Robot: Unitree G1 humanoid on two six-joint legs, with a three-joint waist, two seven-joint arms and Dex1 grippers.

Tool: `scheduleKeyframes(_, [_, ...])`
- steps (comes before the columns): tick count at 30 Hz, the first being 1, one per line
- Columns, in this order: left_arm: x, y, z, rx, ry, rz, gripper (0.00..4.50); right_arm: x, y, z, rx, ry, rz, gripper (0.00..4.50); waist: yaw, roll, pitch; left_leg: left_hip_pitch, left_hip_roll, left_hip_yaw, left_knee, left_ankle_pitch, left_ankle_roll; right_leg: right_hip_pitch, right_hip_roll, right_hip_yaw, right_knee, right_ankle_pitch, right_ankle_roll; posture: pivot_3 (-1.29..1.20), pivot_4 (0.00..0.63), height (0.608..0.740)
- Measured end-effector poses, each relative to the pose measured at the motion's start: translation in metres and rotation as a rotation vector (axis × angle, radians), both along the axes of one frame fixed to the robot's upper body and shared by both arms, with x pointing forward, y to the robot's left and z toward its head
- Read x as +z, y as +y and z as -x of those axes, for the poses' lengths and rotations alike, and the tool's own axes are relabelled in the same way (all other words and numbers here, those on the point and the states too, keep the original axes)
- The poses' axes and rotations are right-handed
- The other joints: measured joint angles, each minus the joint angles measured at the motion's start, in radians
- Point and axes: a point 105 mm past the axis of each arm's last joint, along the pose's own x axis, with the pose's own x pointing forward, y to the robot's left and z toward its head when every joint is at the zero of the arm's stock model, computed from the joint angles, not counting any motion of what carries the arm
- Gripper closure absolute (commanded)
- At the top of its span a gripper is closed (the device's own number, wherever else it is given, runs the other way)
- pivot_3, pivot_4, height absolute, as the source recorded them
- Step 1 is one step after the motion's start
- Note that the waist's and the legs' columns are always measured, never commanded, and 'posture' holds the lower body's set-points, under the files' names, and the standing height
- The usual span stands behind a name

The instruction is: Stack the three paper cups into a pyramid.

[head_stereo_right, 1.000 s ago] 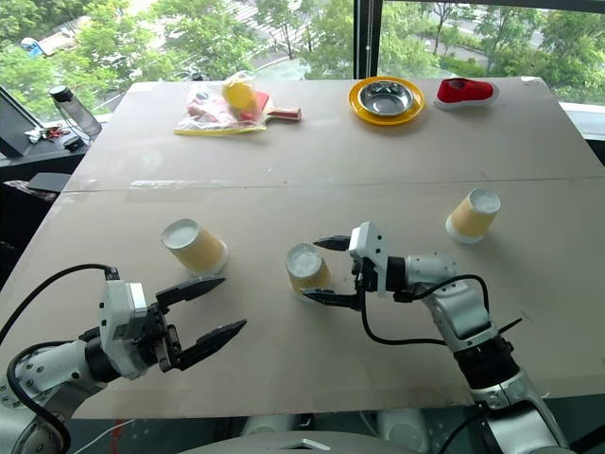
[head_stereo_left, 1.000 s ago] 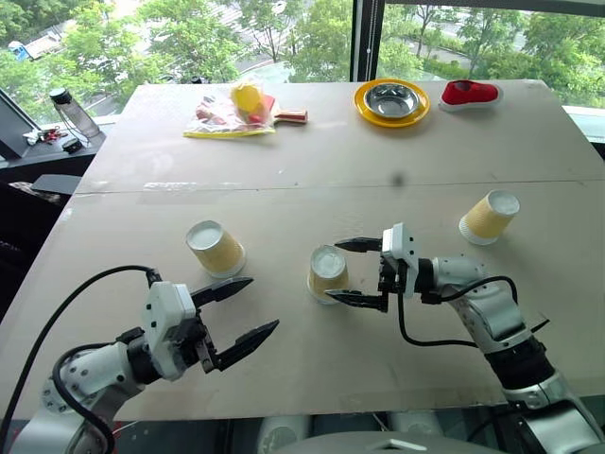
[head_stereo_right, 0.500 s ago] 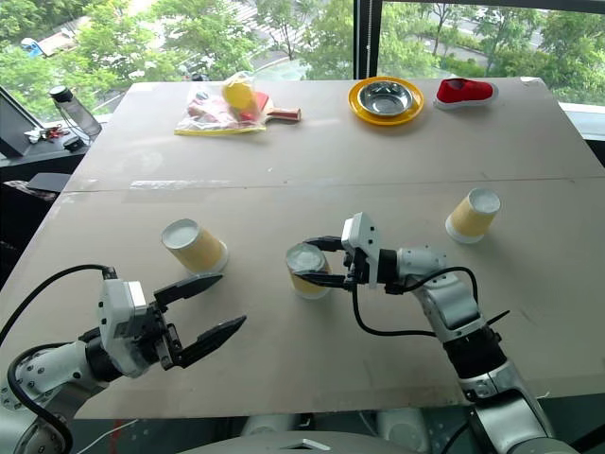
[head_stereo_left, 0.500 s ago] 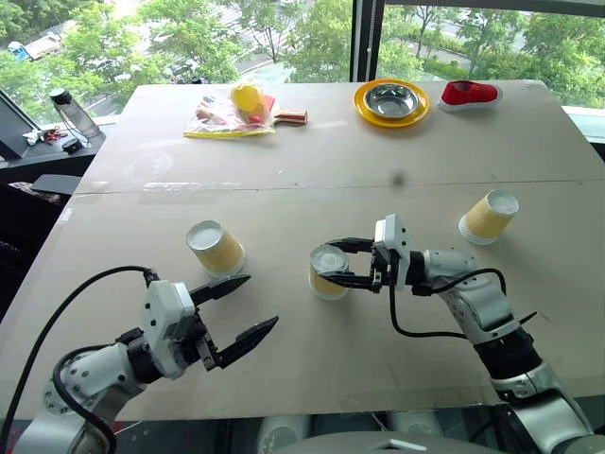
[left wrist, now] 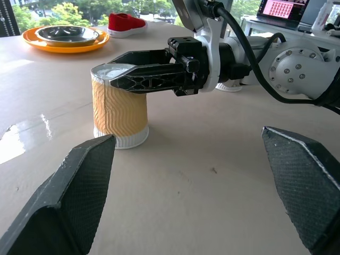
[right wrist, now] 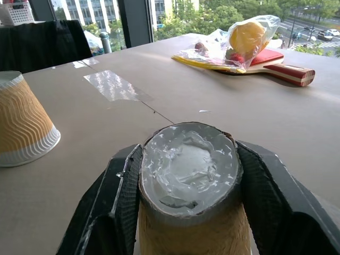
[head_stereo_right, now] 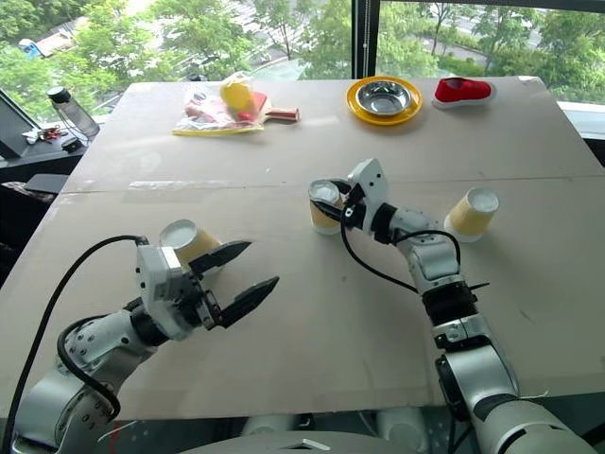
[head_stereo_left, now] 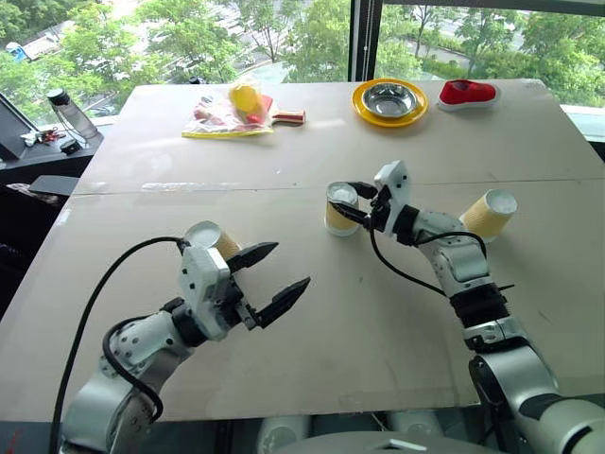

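Note:
Three paper cups stand upside down on the table. My right gripper (head_stereo_left: 352, 210) is shut on the middle cup (head_stereo_left: 338, 212), its fingers (right wrist: 268, 186) clamping the sides just under the white base (right wrist: 187, 162). That cup's rim (left wrist: 130, 141) is at the tabletop; I cannot tell whether it touches. The left cup (head_stereo_left: 210, 236) is partly hidden behind my left hand. My left gripper (head_stereo_left: 290, 265) is open and empty, just right of that cup and pointing toward the held cup (left wrist: 119, 106). The right cup (head_stereo_left: 490, 214) stands alone beyond my right arm.
At the table's far edge are a yellow plate (head_stereo_left: 416, 112) with a steel bowl, a red shoe (head_stereo_left: 470, 93) and a plastic bag with a paddle (head_stereo_left: 236, 109). A bottle (head_stereo_left: 71, 112) stands off the table's left side. A tape seam (head_stereo_left: 284, 184) crosses the table.
My right gripper closed on the middle cup and moved it farther across the table. My left gripper came forward and to the right, beside the left cup, still open.

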Motion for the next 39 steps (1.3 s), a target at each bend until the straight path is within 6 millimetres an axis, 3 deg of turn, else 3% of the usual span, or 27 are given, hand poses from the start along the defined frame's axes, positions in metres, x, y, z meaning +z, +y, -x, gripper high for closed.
scheduleKeyframes(2, [-0.001,-0.002,-0.001,-0.002,0.003,0.002,0.00,-0.003,-0.001,0.000,-0.003,0.015,-0.006,0.26,0.000,0.000,0.000,0.000,0.000,0.000,0.000,0.000,0.000,0.000,0.000,0.000,0.000,0.000,0.000,0.00,0.150,0.740])
scheduleKeyframes(3, [0.000,-0.003,-0.002,-0.001,0.003,0.003,0.00,-0.004,-0.002,0.000,-0.007,0.023,-0.016,0.02,0.000,0.000,0.000,0.000,0.001,0.000,0.000,0.000,0.000,0.000,0.000,0.000,0.000,0.000,0.000,0.00,0.150,0.740])
scheduleKeyframes(6, [0.001,-0.004,-0.004,0.000,0.002,0.002,0.00,0.000,-0.009,0.000,-0.035,-0.006,-0.037,0.02,0.000,0.000,0.000,0.000,0.001,0.000,0.000,0.000,0.001,0.000,0.000,0.000,0.000,0.000,0.000,0.00,0.150,0.740])
scheduleKeyframes(12, [0.016,-0.020,-0.008,-0.094,-0.013,0.003,0.00,0.032,-0.046,0.015,-0.114,-0.206,-0.011,0.02,0.009,0.000,0.000,-0.001,0.000,-0.001,0.001,-0.001,0.001,0.000,0.000,-0.001,0.000,0.000,0.000,0.00,0.150,0.740])
scheduleKeyframes(16, [0.030,-0.040,-0.010,-0.201,-0.040,0.000,0.00,0.049,-0.086,0.023,-0.270,-0.288,0.000,0.02,0.005,0.000,0.000,-0.001,0.000,0.000,0.001,-0.001,0.001,0.000,0.000,0.000,0.001,0.000,0.000,0.00,0.150,0.740])
scheduleKeyframes(18, [0.033,-0.049,-0.010,-0.250,-0.041,-0.008,0.00,0.054,-0.116,0.026,-0.390,-0.311,0.024,0.02,0.005,0.000,0.000,-0.001,-0.001,0.000,0.001,0.000,0.001,0.000,0.000,0.001,0.001,0.000,0.000,0.00,0.150,0.740])
scheduleKeyframes(21, [0.034,-0.056,-0.011,-0.304,-0.029,-0.018,0.00,0.047,-0.161,0.034,-0.577,-0.271,0.027,0.02,0.004,0.000,0.000,-0.001,-0.001,0.000,0.001,0.000,0.001,0.000,0.001,0.001,0.001,0.000,0.000,0.00,0.150,0.740])
scheduleKeyframes(25, [0.034,-0.063,-0.010,-0.374,-0.030,-0.076,0.00,0.026,-0.194,0.049,-0.718,-0.176,0.030,0.02,0.002,0.000,0.000,-0.001,-0.001,0.001,0.001,-0.001,0.001,0.000,0.002,0.002,0.001,0.000,0.000,0.00,0.150,0.740])
scheduleKeyframes(31, [0.036,-0.067,-0.012,-0.414,-0.041,-0.101,0.00,-0.005,-0.207,0.057,-0.816,-0.079,0.045,0.02,0.002,0.000,0.000,0.000,-0.001,0.002,0.003,-0.002,0.003,0.000,0.003,0.003,0.002,0.000,0.000,0.00,0.150,0.740])
scheduleKeyframes(39, [0.037,-0.068,-0.012,-0.425,-0.043,-0.102,0.00,-0.011,-0.210,0.053,-0.872,-0.045,-0.043,0.02,0.004,0.000,0.000,0.000,-0.001,0.001,0.003,-0.002,0.003,0.000,0.003,0.003,0.002,0.000,0.000,0.00,0.150,0.740])
